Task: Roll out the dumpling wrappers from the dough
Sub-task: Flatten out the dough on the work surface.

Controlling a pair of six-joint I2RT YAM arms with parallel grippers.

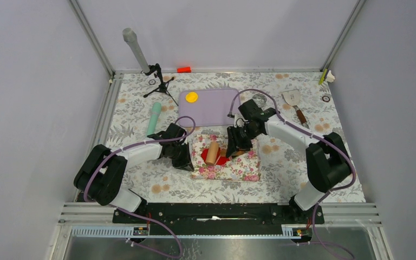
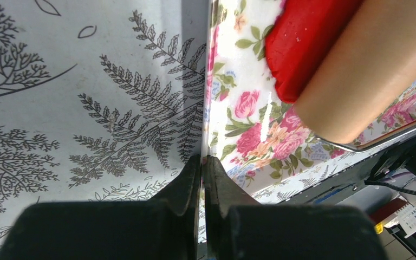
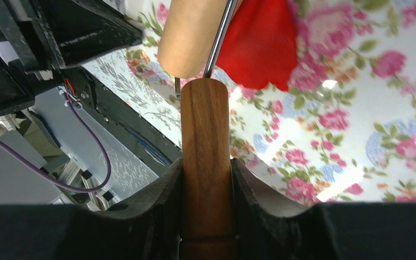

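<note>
1. Black fingers (image 2: 187, 184) of the left gripper (image 2: 202, 162) filled the bottom of the left wrist view. They were pressed together, and the edge of the floral mat (image 2: 249, 135) ran straight into the seam between them, so they pinched that edge.
2. To the left of the edge lay the fern-print tablecloth (image 2: 86, 108).
3. Just beyond the fingertips, on the mat, the red dough (image 2: 303, 43) lay as a flattened lump. It was partly covered by the pale barrel of the rolling pin (image 2: 368, 70), which rested on it.
4. The right gripper (image 3: 206, 168) was clamped on the pin's dark wooden handle (image 3: 206, 124), one finger pressed against each side. A thin metal rod (image 3: 220, 32) ran from the handle up past the barrel.
5. Seen from above, the dough sat near the middle of the mat, between the two grippers, with the pin lying tilted across it.
6. The yellow wrapper (image 1: 192, 97) lay flat on the far left corner of the lilac board (image 1: 216, 111), which sat behind the mat and well apart from the dough.
7. A green cylindrical tool (image 1: 154, 118) lay on the cloth left of the board, a spatula (image 1: 294, 100) lay to its right, and a red-orange block (image 1: 183, 69) sat at the table's far edge.
</note>
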